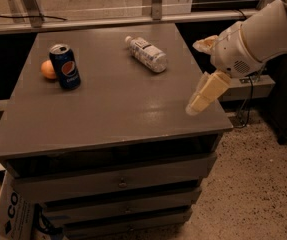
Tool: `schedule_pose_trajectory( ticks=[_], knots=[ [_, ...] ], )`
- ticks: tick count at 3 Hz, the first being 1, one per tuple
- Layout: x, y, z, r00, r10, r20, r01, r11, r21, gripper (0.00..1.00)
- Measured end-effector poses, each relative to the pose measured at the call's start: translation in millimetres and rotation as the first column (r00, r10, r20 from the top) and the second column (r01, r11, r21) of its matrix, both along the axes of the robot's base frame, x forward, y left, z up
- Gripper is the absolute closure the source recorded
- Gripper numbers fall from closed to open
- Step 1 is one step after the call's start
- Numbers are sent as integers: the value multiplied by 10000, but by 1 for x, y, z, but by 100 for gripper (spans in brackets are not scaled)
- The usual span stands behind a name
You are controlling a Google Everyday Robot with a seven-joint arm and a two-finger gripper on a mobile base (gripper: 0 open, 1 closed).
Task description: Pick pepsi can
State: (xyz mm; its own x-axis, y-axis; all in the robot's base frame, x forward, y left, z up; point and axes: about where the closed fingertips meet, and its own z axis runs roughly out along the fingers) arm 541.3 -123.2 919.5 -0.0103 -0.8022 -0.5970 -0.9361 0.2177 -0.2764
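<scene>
The pepsi can (65, 66) stands upright on the left part of the grey tabletop (113, 109). It is dark blue with a silver top, and its round logo faces me. My gripper (196, 77) hangs over the right edge of the table, far to the right of the can. Its two beige fingers (205, 91) are spread apart with nothing between them. The white arm (253, 39) reaches in from the upper right.
A small orange fruit (48, 69) sits just left of the can, touching or nearly touching it. A clear plastic bottle (147, 54) lies on its side at the back middle. The table has drawers (118, 181) below. A cardboard box (8, 211) stands on the floor at lower left.
</scene>
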Motion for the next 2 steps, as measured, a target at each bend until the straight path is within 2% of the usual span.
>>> schedule_pose_trajectory(
  ticks=[1,2],
  knots=[
    [8,4,-4,9998,174,93,-178,9988,453,0],
    [32,23,-12,9982,392,459,-447,9912,1250,0]
  ],
)
